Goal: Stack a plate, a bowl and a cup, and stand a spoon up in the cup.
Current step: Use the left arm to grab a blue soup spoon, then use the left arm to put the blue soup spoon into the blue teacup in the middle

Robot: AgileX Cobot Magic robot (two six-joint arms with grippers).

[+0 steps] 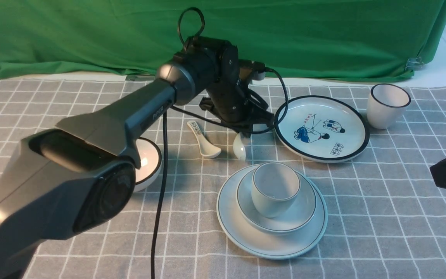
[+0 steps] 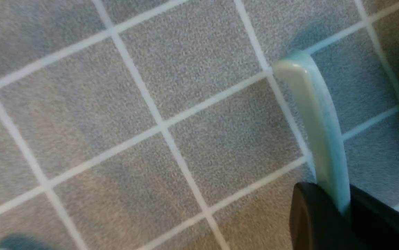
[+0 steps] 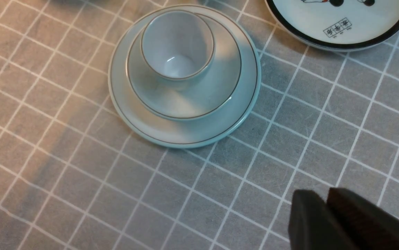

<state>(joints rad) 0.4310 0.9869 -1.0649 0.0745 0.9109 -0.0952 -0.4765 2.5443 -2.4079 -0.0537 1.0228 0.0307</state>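
Observation:
The plate [image 1: 271, 242] lies on the checked cloth with the bowl [image 1: 304, 213] in it and the cup [image 1: 275, 188] upright in the bowl. The right wrist view shows the same stack: plate [image 3: 123, 104], bowl [image 3: 203, 100], cup [image 3: 177, 45]. Behind the stack, my left gripper [image 1: 247, 131] is shut on the handle of the spoon [image 1: 241, 148], whose bowl end is down at the cloth. In the left wrist view the spoon's pale handle [image 2: 315, 114] sticks out from between the jaws of the left gripper [image 2: 338, 205]. My right gripper [image 3: 324, 198] is part open and holds nothing, to the stack's right.
A black-rimmed cartoon plate [image 1: 304, 110] lies behind the stack on the right, with a black-rimmed white cup [image 1: 386, 105] beyond it. A white spoon with a printed handle [image 1: 203, 143] lies left of my left gripper. A black-rimmed white bowl [image 1: 149, 162] shows under the left arm.

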